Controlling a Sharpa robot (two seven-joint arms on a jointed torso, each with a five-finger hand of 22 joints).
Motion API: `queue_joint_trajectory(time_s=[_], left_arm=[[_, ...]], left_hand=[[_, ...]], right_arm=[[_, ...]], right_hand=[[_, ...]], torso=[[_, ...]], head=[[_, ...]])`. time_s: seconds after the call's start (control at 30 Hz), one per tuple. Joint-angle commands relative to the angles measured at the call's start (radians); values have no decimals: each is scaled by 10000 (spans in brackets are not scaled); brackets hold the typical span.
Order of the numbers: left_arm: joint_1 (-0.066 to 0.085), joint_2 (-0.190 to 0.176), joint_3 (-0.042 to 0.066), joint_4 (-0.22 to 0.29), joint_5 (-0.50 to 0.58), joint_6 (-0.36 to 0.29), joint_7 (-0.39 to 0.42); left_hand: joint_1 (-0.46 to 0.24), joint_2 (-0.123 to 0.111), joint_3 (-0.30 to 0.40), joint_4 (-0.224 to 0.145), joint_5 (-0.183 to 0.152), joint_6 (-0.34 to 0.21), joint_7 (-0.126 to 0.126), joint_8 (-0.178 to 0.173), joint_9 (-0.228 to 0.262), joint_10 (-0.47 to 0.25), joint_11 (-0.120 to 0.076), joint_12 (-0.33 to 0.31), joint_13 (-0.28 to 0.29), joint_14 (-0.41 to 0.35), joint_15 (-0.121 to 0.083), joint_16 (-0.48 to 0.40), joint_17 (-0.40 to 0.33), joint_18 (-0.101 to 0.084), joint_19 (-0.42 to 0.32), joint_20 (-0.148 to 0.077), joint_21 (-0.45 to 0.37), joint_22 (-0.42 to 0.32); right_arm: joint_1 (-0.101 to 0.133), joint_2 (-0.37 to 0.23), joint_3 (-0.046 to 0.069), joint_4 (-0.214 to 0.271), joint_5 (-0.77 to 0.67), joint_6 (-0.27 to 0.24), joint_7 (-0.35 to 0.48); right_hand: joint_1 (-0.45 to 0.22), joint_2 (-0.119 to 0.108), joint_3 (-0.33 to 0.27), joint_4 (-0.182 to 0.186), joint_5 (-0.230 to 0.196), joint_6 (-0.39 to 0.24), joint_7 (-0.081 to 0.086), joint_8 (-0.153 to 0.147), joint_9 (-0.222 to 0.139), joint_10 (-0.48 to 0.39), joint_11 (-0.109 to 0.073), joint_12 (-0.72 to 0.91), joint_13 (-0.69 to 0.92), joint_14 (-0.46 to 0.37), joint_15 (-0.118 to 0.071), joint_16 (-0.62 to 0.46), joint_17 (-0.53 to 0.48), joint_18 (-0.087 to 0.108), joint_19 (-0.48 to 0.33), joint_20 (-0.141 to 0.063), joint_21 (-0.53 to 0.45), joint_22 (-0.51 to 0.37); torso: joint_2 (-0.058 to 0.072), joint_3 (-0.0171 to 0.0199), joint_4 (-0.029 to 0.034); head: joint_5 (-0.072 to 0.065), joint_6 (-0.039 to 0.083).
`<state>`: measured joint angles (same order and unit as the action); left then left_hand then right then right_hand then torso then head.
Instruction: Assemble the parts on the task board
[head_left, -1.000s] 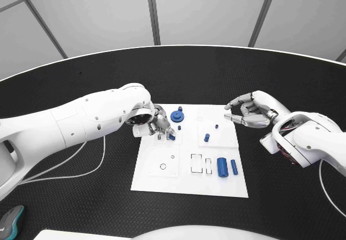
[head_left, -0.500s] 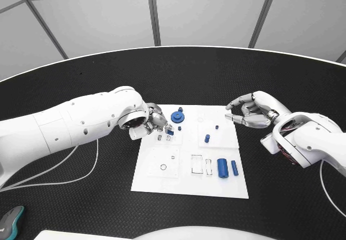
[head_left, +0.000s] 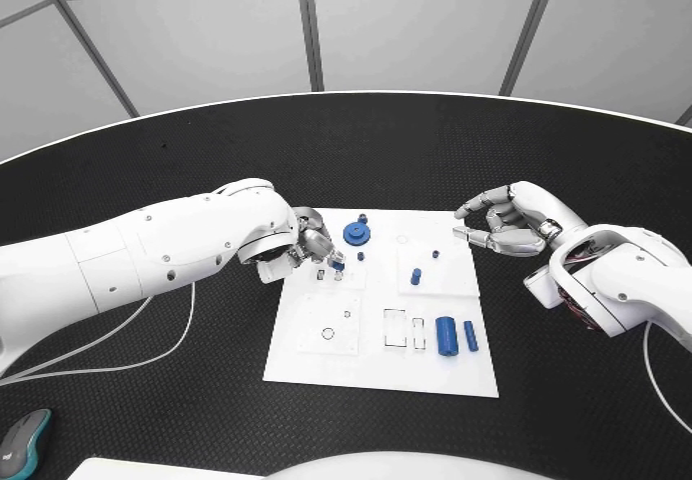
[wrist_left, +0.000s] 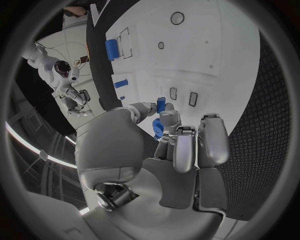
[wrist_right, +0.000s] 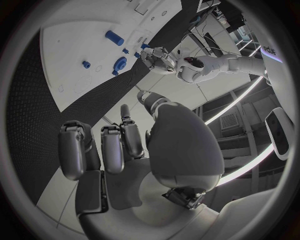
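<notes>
The white task board (head_left: 361, 350) lies mid-table. My left hand (head_left: 307, 244) hovers over its far left part and pinches a small blue part (head_left: 336, 260) between thumb and fingers; the left wrist view shows that part (wrist_left: 160, 106) at the fingertips above two small rectangular slots (wrist_left: 183, 96). A round blue part (head_left: 356, 236), a blue peg (head_left: 414, 275) and two blue cylinders (head_left: 456, 334) sit on the board. My right hand (head_left: 502, 226) hangs off the board's far right corner, fingers half curled and apart, holding nothing.
The board has empty rectangular slots (head_left: 392, 326) and a small round hole (head_left: 326, 333) in its near half. Thin white cables (head_left: 173, 330) trail on the black table left of the board. The table's white rim (head_left: 144, 118) curves round the back.
My left hand has drawn slightly toward the board's far edge, carrying the small blue part with it. The right hand has barely moved.
</notes>
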<state>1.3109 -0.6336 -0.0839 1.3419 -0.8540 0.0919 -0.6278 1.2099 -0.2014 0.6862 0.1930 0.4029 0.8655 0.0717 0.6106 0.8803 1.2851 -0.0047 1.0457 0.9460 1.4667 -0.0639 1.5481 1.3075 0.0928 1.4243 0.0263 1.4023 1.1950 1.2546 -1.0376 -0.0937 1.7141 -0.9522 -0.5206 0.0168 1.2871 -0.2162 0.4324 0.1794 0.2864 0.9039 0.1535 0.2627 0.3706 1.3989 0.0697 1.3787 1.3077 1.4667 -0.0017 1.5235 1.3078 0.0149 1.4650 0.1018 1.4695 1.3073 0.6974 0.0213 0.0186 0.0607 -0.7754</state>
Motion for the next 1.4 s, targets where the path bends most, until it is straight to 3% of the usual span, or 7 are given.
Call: queue_joint_trajectory(time_s=[0.03, 0.23, 0.53, 0.73, 0.97, 1.03, 1.4], left_arm=[[-16, 47, -5, -39, -35, 71, -65], [-43, 172, -14, -187, -122, 200, -176], [-57, 277, -21, -303, -363, 552, -291], [-60, 331, -23, -393, -514, 673, -332], [-70, 382, -25, -503, -650, 671, -331], [-72, 399, -25, -518, -673, 660, -329], [-76, 435, -27, -524, -850, 731, -312]], left_hand=[[-30, 40, 1641, -1714, 67, 78, 19, 54, -13, 103, -37, 90, 35, 926, -75, 1, 2271, -198, 50, -20, 72, 15], [-91, 13, 1669, -1760, 252, 111, 6, 63, 10, 156, -51, 149, 85, 927, -88, 0, 2271, -204, 65, -28, 87, 45], [-129, -13, 1677, -1796, 384, 139, -5, 74, 29, 173, -61, 160, 85, 927, -98, 0, 2273, -208, 76, -32, 99, 68], [-145, -24, 1680, -1814, 447, 153, -10, 79, 38, 188, -67, 174, 94, 927, -103, -1, 2271, -213, 86, -31, 112, 94], [-151, -28, 1680, -1819, 469, 157, -12, 81, 41, 189, -68, 174, 92, 927, -104, 0, 2273, -215, 90, -31, 116, 102], [-151, -28, 1680, -1819, 469, 157, -12, 81, 41, 189, -68, 174, 92, 927, -104, 0, 2273, -215, 90, -31, 116, 102], [-164, -38, 1678, -1826, 508, 168, -15, 86, 48, 205, -71, 193, 110, 928, -107, 1, 2274, -215, 90, -30, 116, 101]], right_arm=[[0, 5, 0, 1, 0, 0, 5], [0, 22, 0, -6, 0, 2, 14], [-1, 27, 0, -11, 0, 9, 21], [-1, 35, 0, -15, 0, 9, 27], [-1, 46, 0, -21, 0, 8, 41], [-1, 46, 0, -22, 0, 9, 44], [-1, 47, 0, -18, 0, 16, 49]], right_hand=[[79, 32, 51, 3, 43, -44, -10, 35, 10, 62, -33, 27, 792, 785, -77, -56, 1627, 136, 569, -89, -53, 1832], [79, 32, 51, 3, 43, -44, -10, 35, 10, 62, -33, 27, 792, 785, -77, -56, 1627, 136, 569, -89, -53, 1832], [89, 28, 55, -1, 58, -55, -8, 33, 9, 60, -33, 24, 789, 784, -78, -60, 1622, 136, 570, -90, -54, 1831], [89, 28, 55, -1, 58, -55, -8, 33, 9, 60, -33, 24, 789, 784, -78, -60, 1622, 136, 570, -90, -54, 1831], [89, 28, 55, -1, 58, -55, -8, 33, 9, 60, -33, 24, 789, 784, -78, -60, 1622, 136, 570, -90, -54, 1831], [89, 28, 55, -1, 58, -55, -8, 33, 9, 60, -33, 24, 789, 784, -78, -60, 1622, 136, 570, -90, -54, 1831], [89, 28, 55, -1, 58, -55, -8, 33, 9, 60, -33, 24, 789, 784, -78, -60, 1622, 136, 570, -90, -54, 1831]], torso=[[15, 6, -8], [12, 19, -6], [24, 2, -11], [31, -4, -4], [29, -8, -7], [35, -12, -3], [14, 2, -5]], head=[[4, 6], [11, -16], [-7, -55], [-16, -31], [6, -119], [-7, -82], [-7, -129]])
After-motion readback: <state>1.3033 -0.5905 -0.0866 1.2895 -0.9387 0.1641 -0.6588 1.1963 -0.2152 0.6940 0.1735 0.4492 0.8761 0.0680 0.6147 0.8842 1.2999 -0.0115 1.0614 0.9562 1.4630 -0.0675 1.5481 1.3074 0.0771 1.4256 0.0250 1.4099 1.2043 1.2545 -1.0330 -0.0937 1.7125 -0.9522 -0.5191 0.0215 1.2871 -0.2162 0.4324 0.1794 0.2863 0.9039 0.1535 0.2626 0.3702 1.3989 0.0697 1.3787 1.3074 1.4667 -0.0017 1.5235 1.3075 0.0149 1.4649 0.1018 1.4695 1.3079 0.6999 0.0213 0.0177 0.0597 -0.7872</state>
